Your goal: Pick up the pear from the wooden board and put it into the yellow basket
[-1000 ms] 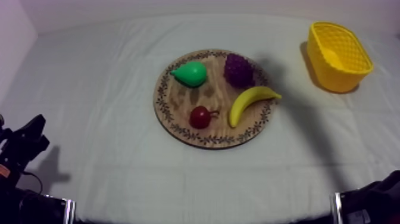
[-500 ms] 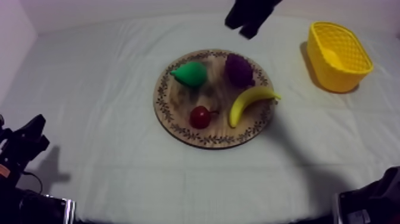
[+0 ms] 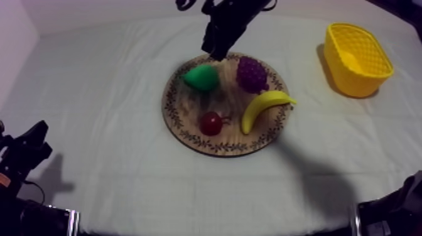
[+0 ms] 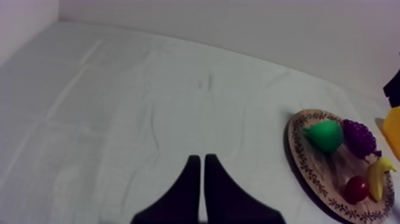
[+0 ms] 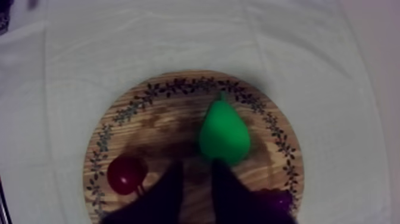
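Right fingers (image 5: 169, 190) slightly spread, apparently empty; pear (image 5: 223, 136) just ahead of tips on wooden board (image 5: 152, 119); left fingers (image 4: 189, 186) pressed together

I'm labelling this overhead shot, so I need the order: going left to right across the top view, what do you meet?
left hand → pear → grapes → yellow basket

We see a purple bunch of grapes (image 3: 252, 73), a yellow banana (image 3: 267, 108) just beside it, curved, a small red fruit (image 3: 211, 123) with a dark stem near the banana's lower tip, our grey-white draped bench (image 3: 94, 113), faintly creased, a pale wall (image 4: 238, 24) behind
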Controlling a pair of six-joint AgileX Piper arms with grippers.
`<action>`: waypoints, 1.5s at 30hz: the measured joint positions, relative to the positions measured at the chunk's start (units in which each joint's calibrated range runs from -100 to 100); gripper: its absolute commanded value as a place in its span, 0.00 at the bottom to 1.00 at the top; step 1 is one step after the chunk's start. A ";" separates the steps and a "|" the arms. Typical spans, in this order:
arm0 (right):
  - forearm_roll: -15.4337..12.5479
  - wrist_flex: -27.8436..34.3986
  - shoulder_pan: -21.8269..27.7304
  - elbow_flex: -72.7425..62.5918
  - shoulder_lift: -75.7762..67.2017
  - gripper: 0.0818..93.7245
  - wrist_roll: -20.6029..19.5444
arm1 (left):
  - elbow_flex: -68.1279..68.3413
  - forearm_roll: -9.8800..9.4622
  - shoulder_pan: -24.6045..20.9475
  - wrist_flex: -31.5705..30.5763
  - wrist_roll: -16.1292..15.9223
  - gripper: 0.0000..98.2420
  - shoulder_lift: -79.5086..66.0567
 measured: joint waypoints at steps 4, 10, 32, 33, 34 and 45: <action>0.23 0.16 0.27 -2.10 2.48 0.77 -0.61 | 0.00 0.00 0.00 0.00 0.00 0.00 0.00; 1.06 -0.02 0.29 -4.58 6.55 0.83 -0.78 | 0.00 0.00 0.00 0.00 0.00 0.00 0.00; 4.64 -4.58 -0.14 -15.16 26.15 0.73 -2.61 | 0.00 0.00 0.00 0.00 0.00 0.00 0.00; 4.64 -4.58 -0.14 -15.56 26.66 0.72 -2.72 | 0.00 0.00 0.00 0.00 0.00 0.00 0.00; 4.77 -4.58 -0.14 -15.80 27.04 0.69 -2.76 | 0.00 0.00 0.00 0.00 0.00 0.00 0.00; 6.17 -4.88 0.29 -15.71 28.67 0.42 -3.29 | 0.00 0.00 0.00 0.00 -0.03 0.00 0.00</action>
